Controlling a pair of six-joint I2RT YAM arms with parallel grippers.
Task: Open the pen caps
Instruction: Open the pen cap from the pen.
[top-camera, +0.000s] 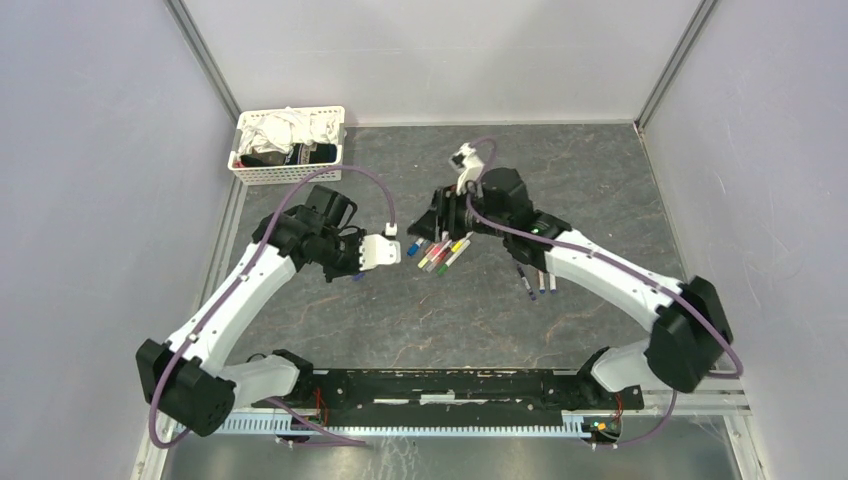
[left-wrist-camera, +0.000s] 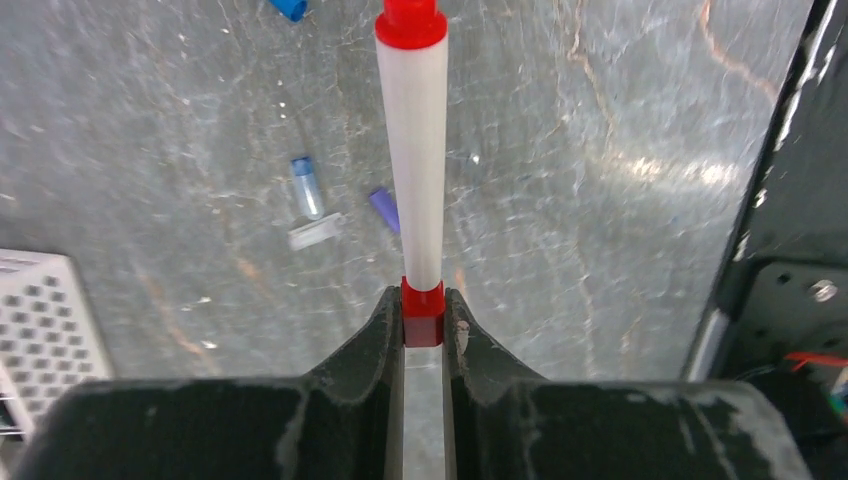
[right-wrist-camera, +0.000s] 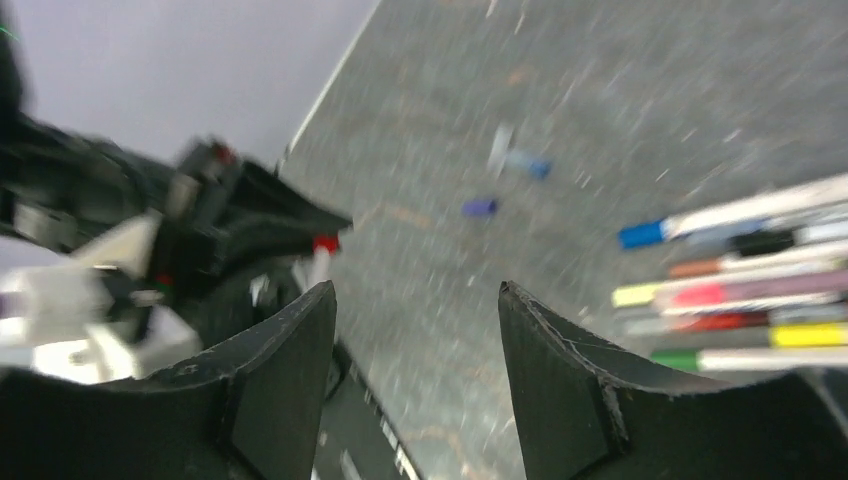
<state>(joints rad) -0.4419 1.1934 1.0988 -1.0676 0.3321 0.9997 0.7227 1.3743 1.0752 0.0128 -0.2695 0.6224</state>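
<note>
My left gripper (left-wrist-camera: 423, 300) is shut on the red end of a white-barrelled pen (left-wrist-camera: 412, 160), held above the table. The pen points towards the camera, and its far end carries a red cap (left-wrist-camera: 410, 22). Loose caps lie on the table below: a blue one (left-wrist-camera: 306, 186) and a purple one (left-wrist-camera: 384, 210). My right gripper (right-wrist-camera: 415, 290) is open and empty, up off the table. To its right lies a cluster of pens (right-wrist-camera: 740, 280) with coloured ends. In the top view the left gripper (top-camera: 352, 262) is to the left of this cluster and the right gripper (top-camera: 440, 215) is over its back edge.
A white slatted basket (top-camera: 290, 145) of cloths stands at the back left; its corner also shows in the left wrist view (left-wrist-camera: 40, 330). A few more pens (top-camera: 530, 282) lie beside the right forearm. Grey walls enclose the table on three sides.
</note>
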